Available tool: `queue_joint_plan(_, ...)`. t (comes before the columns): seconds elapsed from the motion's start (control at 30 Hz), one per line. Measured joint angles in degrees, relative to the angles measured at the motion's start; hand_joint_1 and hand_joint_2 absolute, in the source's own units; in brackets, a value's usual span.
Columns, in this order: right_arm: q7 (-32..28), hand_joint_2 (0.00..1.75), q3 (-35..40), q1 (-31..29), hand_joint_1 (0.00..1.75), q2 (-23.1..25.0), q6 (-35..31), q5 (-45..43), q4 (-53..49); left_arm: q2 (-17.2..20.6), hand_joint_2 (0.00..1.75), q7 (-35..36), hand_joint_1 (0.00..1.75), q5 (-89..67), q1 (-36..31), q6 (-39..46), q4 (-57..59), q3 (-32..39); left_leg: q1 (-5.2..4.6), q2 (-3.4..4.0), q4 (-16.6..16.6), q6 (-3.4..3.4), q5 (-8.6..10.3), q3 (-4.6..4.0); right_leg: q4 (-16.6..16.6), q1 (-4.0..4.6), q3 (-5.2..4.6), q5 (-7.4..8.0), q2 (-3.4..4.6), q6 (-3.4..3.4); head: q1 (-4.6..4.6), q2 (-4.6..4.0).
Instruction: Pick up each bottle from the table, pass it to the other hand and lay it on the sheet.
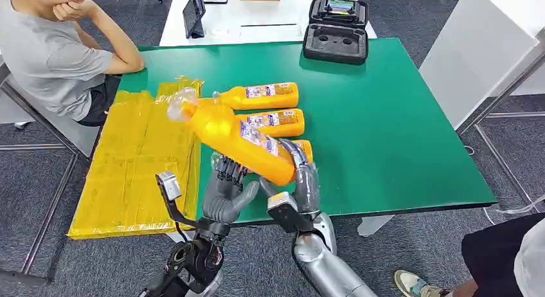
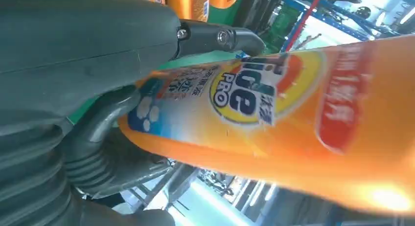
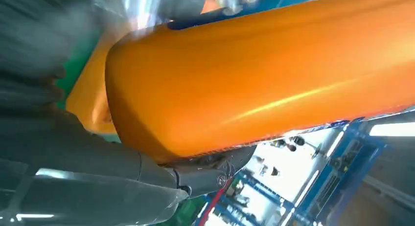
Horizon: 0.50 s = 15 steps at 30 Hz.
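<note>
I see the big green worktop (image 1: pixel 385 130) with the yellow sheet (image 1: pixel 135 162) lying on its left part. Three orange bottles (image 1: pixel 267 107) lie flat by the sheet. A fourth bottle (image 1: pixel 231 139) is up in the air, tilted, cap toward the sheet. My right hand (image 1: pixel 302 181) fingers wrap its bottom end. My left hand (image 1: pixel 225 191) fingers are open below it.

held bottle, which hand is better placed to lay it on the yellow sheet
Left, probably. The left hand is on the side of the yellow sheet, which lies left of the table's bottles. The right hand grips the held bottle at its base, farther from the sheet.
</note>
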Motion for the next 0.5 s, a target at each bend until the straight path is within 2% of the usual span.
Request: queue_joint_plan(0.5,0.0,1.75,6.6,-0.2,1.75,1.2,0.7,1.0,0.1,0.0,1.75,-1.5,0.0,1.3,-0.8,0.6,0.0,1.9,0.0,0.0,0.0,0.0,0.0,0.0,0.0,0.0,0.0,0.0,0.0,0.0,0.0,0.0)
